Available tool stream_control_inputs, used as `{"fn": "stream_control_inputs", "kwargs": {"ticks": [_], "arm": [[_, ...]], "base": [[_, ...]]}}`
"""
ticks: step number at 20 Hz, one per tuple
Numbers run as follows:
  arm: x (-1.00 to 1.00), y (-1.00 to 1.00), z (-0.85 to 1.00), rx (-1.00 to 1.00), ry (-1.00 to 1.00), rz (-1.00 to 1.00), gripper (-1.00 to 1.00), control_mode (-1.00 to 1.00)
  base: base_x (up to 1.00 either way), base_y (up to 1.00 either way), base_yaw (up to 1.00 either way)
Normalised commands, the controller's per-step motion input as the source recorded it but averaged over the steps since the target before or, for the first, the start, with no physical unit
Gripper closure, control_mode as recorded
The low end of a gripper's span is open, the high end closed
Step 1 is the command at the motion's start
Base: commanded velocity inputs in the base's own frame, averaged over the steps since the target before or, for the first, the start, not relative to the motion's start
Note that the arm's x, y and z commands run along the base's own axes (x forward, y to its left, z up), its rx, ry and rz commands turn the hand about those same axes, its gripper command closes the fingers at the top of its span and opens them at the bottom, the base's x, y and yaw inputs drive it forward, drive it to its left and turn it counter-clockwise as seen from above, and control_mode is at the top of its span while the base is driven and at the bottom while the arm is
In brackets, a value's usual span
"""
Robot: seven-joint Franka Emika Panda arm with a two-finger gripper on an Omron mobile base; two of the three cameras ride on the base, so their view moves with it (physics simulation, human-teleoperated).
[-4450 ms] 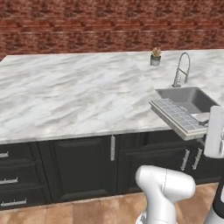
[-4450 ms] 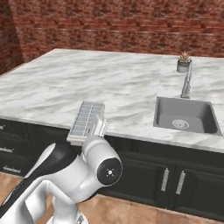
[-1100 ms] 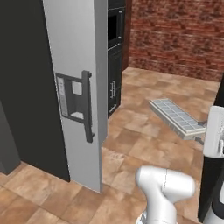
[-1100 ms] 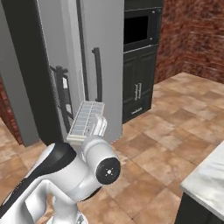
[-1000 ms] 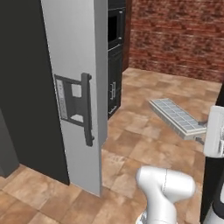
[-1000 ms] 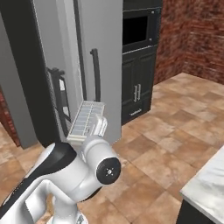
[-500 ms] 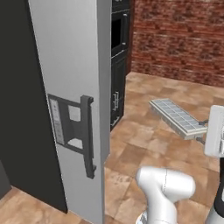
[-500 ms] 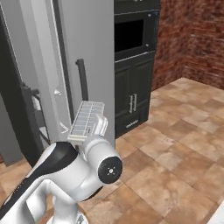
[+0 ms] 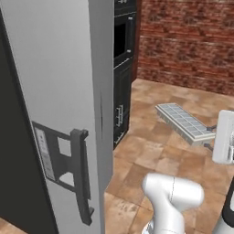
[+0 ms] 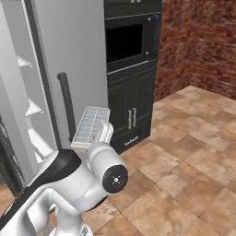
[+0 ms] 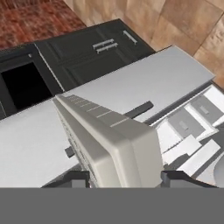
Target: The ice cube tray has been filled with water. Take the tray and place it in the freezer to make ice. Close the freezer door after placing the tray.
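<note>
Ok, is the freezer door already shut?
No, the freezer door stands swung open, and white shelves show inside the freezer beside it.

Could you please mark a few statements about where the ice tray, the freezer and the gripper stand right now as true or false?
1. The gripper is shut on the ice cube tray. True.
2. The tray rests on a freezer shelf. False: it is held in the air, above the floor.
3. The freezer door stands open. True: white shelves show in the freezer.
4. The tray's cells face down. False: they face up.
</note>
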Motion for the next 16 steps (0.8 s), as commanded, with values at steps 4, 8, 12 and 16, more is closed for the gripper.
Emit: {"fn": "stream_control_inputs", "kwargs": {"ticks": [4, 8, 12, 16], "arm": [[0.00, 0.00, 0.00, 0.00, 0.00, 0.00, 1.00, 1.00], [0.00, 0.00, 0.00, 0.00, 0.00, 0.00, 1.00, 1.00], [0.00, 0.00, 0.00, 0.00, 0.00, 0.00, 1.00, 1.00], [0.00, 0.00, 0.00, 0.00, 0.00, 0.00, 1.00, 1.00]], "base": [[0.32, -0.22, 0.04], [0.24, -0.07, 0.17], [0.21, -0.06, 0.26], [0.21, -0.16, 0.32]]}}
